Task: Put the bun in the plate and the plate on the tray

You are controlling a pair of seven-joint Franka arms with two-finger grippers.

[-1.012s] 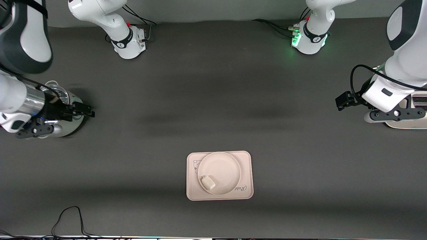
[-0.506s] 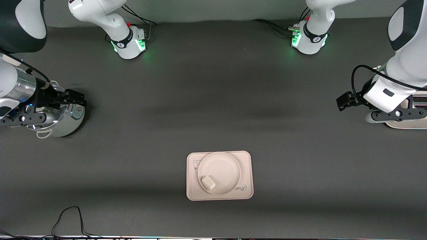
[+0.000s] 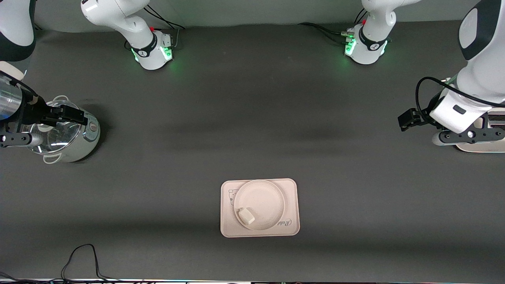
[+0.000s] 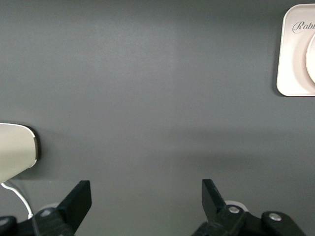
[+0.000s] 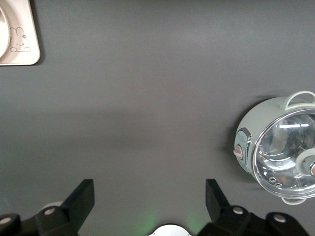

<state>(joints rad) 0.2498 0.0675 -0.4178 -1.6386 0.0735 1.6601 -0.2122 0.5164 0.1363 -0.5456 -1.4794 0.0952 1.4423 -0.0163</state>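
Observation:
The cream-pink tray [image 3: 291, 188] lies mid-table toward the front camera. The round beige plate [image 3: 263, 199] rests on it. The small off-white bun [image 3: 246, 216] lies in the plate by the rim nearest the camera, toward the right arm's end. My right gripper [image 3: 80, 117] hangs open and empty over a lidded pot [image 3: 75, 148]; its wrist view shows wide-set fingers [image 5: 82, 197] and a tray corner [image 5: 22, 29]. My left gripper [image 3: 406, 119] hangs open and empty over bare table at the left arm's end, fingers [image 4: 212, 195] apart, with the tray's corner [image 4: 294, 54] in its wrist view.
The pale green pot with a glass lid [image 5: 283, 147] stands at the right arm's end. A white appliance [image 3: 483, 146] sits at the left arm's end, under the left arm. A black cable [image 3: 81, 256] lies by the table's front edge. Both arm bases [image 3: 152, 51] glow green.
The right arm has drawn back toward its end of the table, its gripper sliding over the pot. Its base light has turned green. The left arm, tray, plate and bun hold still.

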